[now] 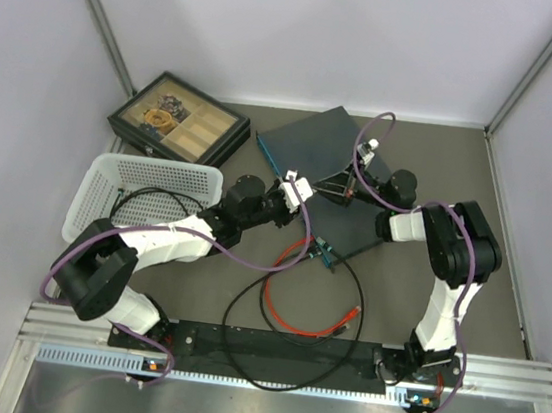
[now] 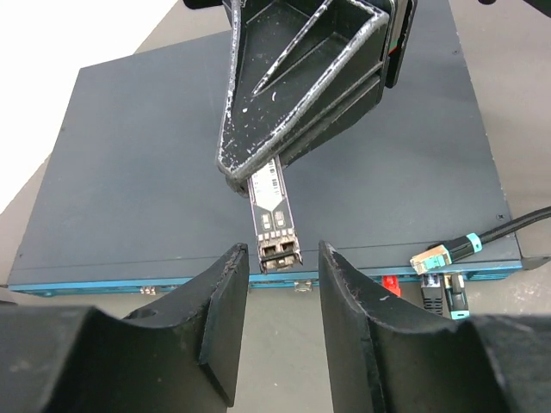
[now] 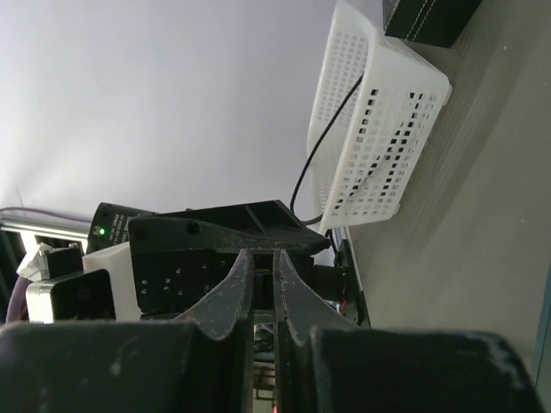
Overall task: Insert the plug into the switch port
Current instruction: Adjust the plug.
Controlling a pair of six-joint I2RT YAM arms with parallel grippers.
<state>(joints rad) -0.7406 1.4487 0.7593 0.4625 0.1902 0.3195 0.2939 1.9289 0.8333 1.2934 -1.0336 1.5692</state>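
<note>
Plug (image 2: 274, 213) is pinched in my right hand (image 2: 256, 172) above the switch (image 2: 129, 172); my left hand (image 2: 282, 255) stands open around its tip.

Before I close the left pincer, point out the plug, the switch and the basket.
plug (image 2: 275, 219): left wrist view, labelled metal body.
switch (image 2: 129, 172): left wrist view, flat top.
basket (image 1: 160, 165): top view, far rim.
</note>
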